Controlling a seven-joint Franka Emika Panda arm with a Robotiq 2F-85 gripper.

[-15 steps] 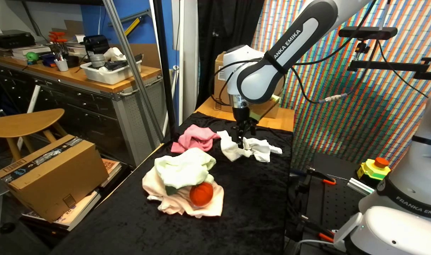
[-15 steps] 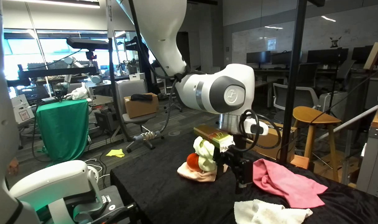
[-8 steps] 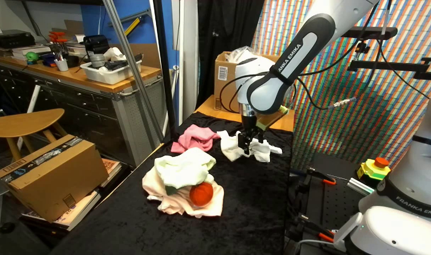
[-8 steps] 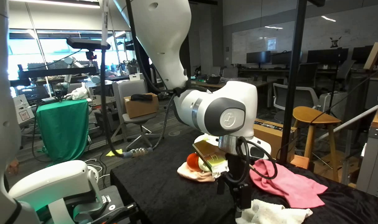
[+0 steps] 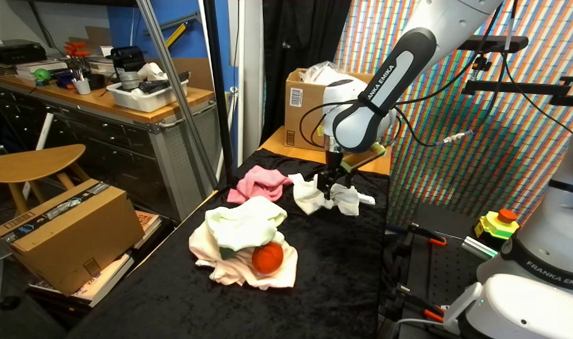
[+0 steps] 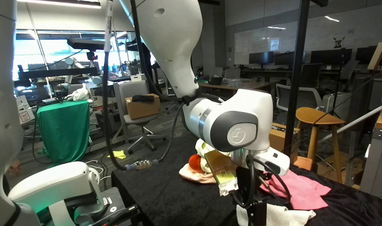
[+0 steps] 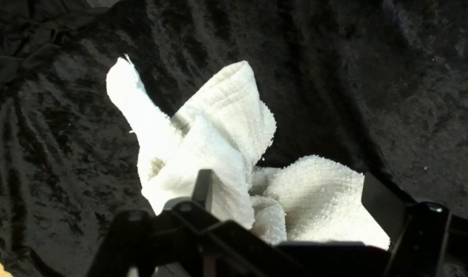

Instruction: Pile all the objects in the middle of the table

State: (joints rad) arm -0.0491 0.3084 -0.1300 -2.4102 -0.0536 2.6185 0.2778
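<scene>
Before me I see a wide table (image 5: 333, 282) with a black, velvet-like top, and the objects lie on it in three places. Around the middle of the surface, well inside the edges, there is a small heap. Its bottom is a cream-peach soft cloth (image 5: 237, 273), spread in folds. Over it lies a crumpled pale yellow-green cloth (image 5: 244, 222), and next to this one, also upon the peach cloth, sits a red round object (image 5: 267, 258). A bunched pink soft cloth (image 5: 262, 182) rests near the edge where a black upright post (image 6: 297, 78) stands. Just beside it, toward the edge in front of a brown cardboard box (image 5: 304, 117), lies a white, fluffy, crumpled cloth (image 7: 226, 154); a narrow white part of it points to the edge on the robot's side. Whether the pink and the white cloths touch, I cannot tell.

The white robot arm (image 5: 388, 77) reaches down to this white cloth. The black gripper (image 7: 286, 175) has its jaws released and standing wide apart, with the white cloth below and between them. If a fingertip touches the fabric, I cannot say with certainty.
</scene>
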